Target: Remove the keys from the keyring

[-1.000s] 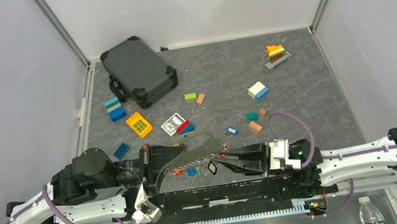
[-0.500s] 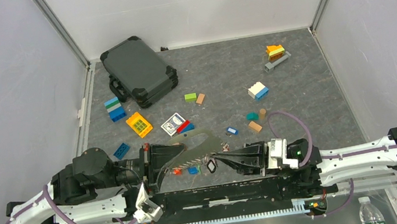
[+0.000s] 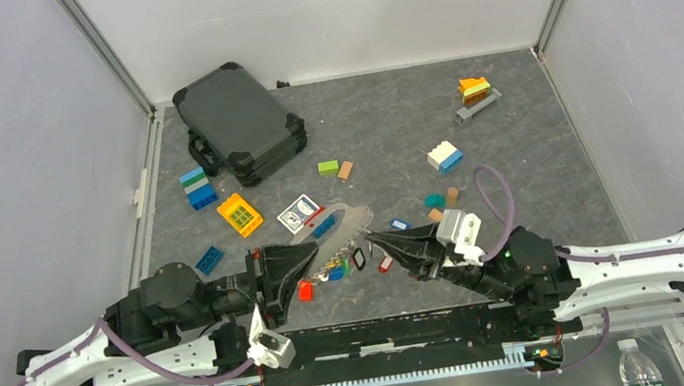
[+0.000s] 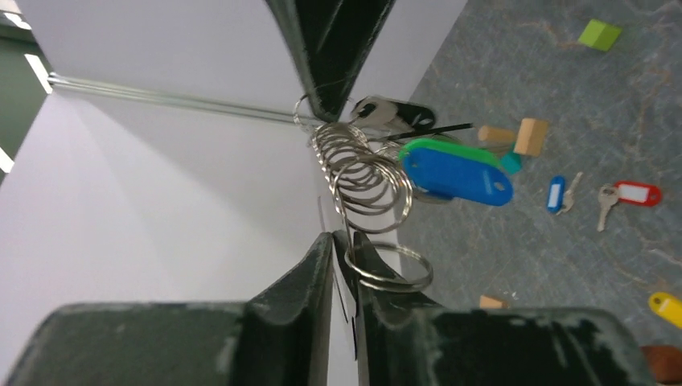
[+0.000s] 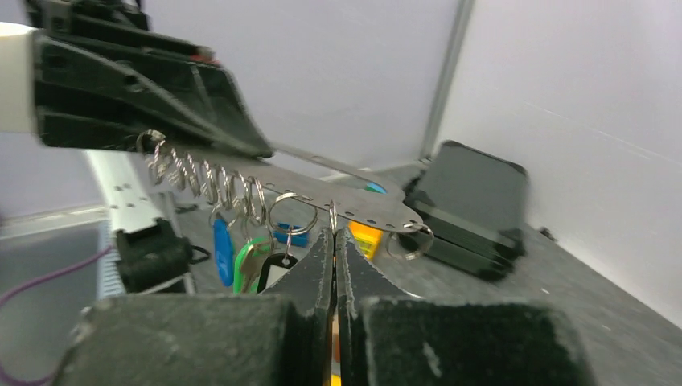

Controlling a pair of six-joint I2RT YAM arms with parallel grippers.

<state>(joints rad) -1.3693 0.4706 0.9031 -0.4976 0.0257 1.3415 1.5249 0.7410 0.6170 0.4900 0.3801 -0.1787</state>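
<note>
Item: keyring [image 5: 366, 207], a flat grey metal strip, raised off the table [image 3: 515, 159] between the two arms, near the front edge; left gripper [image 3: 297, 258] at its near end, fingers [image 4: 293, 314] closed to a slit with the strip's end pinched in the slit; right gripper [image 3: 373, 238] just under the strip near its free end, jaws fully together on what looks like the split ring of one of the keys [image 3: 331, 271], seen edge-on. Contents on the strip: a row of split rings [image 4: 362, 169] crowded toward the left gripper, with blue, green and black tags hanging below; one further ring near the free end. Already off, lying on the table: a red-tagged key [image 4: 631, 193], a blue-tagged key [image 4: 555, 194], others nearby. Step in hand, by judgement: drawing off one more key, task partly done, most still threaded. Next move likely calls for pulling the pinched ring along to the free end and off, while the left grip holds firm; the ring at that end may obstruct.
</note>
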